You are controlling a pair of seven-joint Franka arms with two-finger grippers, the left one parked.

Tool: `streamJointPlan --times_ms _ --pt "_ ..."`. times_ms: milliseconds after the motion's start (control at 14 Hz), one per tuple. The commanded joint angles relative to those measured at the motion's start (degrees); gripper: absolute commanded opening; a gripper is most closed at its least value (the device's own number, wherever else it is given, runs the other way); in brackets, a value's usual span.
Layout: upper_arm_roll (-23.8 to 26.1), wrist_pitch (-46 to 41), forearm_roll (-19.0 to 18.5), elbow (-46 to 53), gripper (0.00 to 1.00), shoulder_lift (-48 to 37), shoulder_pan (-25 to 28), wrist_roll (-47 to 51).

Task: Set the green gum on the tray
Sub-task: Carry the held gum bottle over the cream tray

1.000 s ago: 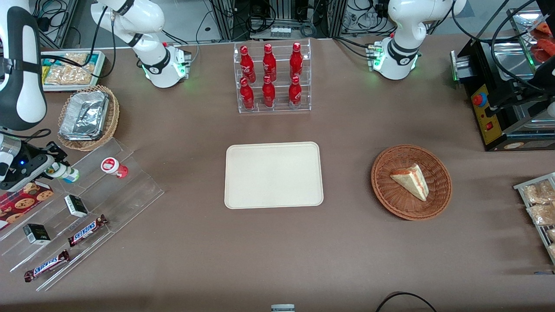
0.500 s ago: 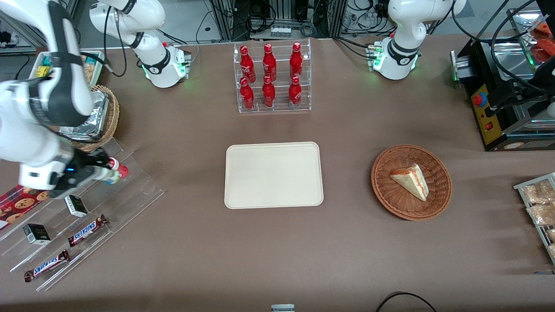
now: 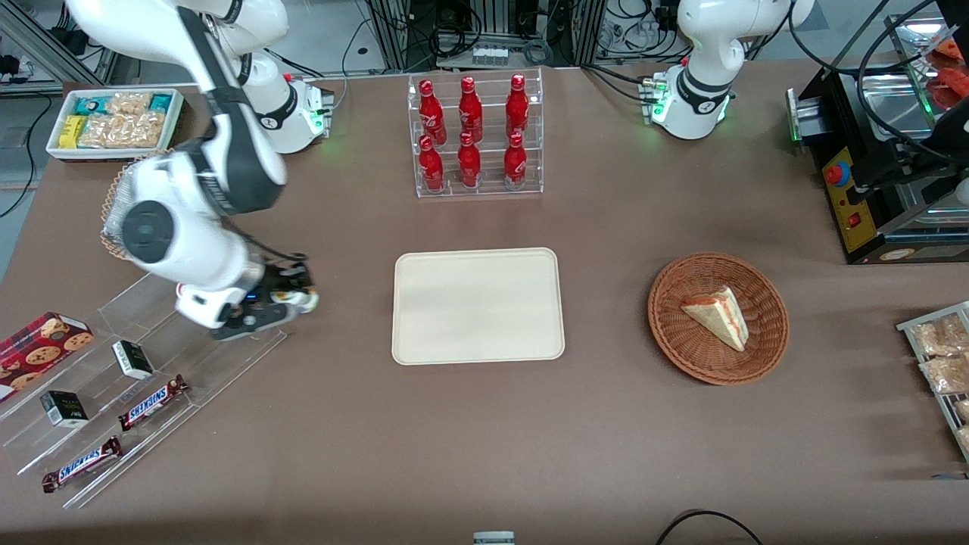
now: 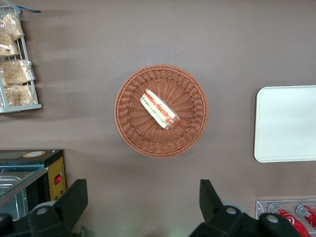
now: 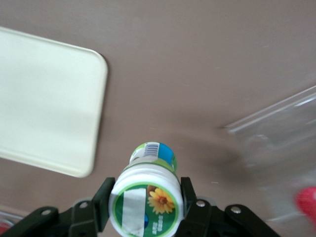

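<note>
My right gripper (image 3: 291, 297) is shut on the green gum (image 3: 301, 300), a small white bottle with a green-marked lid. It hangs above the table between the clear stepped stand and the cream tray (image 3: 478, 306), a short way from the tray's edge. In the right wrist view the gum (image 5: 147, 200) sits between the two black fingers (image 5: 101, 202), its lid with a flower mark facing the camera. The tray's rounded corner (image 5: 64, 123) shows there too. The tray also shows in the left wrist view (image 4: 286, 123). The red-lidded bottle is hidden under the arm.
A clear stepped stand (image 3: 144, 363) holds candy bars and small boxes at the working arm's end. A rack of red bottles (image 3: 473, 136) stands farther from the camera than the tray. A wicker basket (image 3: 718, 318) with a sandwich lies toward the parked arm's end.
The right arm has swung from the stepped stand toward the tray, carrying the green gum with it. The gripper now hangs over the bare table just off the stand's edge.
</note>
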Motion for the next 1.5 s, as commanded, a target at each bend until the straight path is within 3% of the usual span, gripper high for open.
streamJointPlan --times_ms 0,286,714,1429 --pt "-0.7 1.3 2.5 5.4 0.0 5.6 4.4 9.9" --pt "-0.8 2.7 2.1 13.0 0.0 13.6 12.9 25.1" --pt "-0.9 9.3 1.9 18.4 0.0 22.3 19.7 39.8" --pt "-0.8 14.5 2.3 22.2 0.0 29.5 22.9 50.0"
